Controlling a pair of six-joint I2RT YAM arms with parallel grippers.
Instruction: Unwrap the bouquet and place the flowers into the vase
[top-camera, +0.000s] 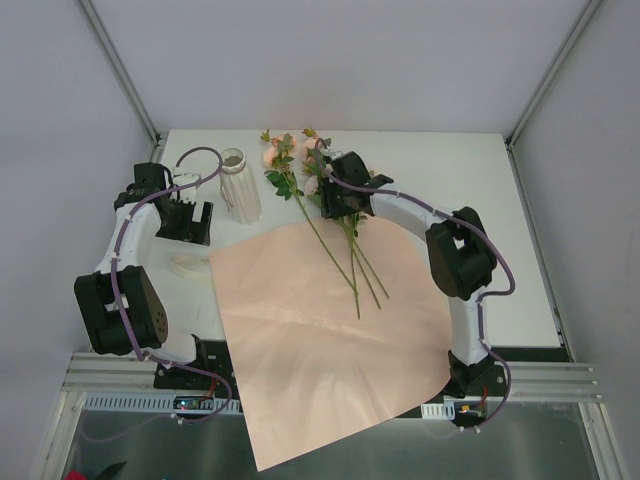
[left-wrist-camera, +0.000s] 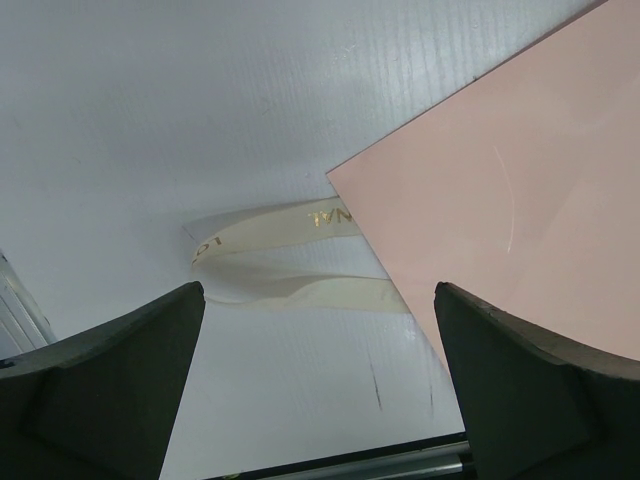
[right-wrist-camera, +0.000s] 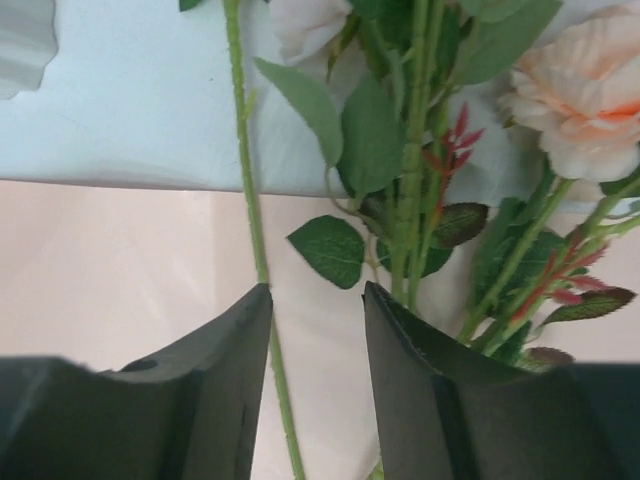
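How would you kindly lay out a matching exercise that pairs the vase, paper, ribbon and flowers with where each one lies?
1. vase
2. paper
3. ribbon
4. flowers

A. stems lying across the paper's far part
B. spread flat on the table, overhanging its near edge
C. standing near the far edge
D. loose beside the paper's left corner

Pairs: 1-C, 2-B, 3-D, 4-A

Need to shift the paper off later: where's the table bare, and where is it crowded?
Bare: the table right of the right arm, out to its right edge. Crowded: the flowers between vase and right gripper; ribbon beside the paper.
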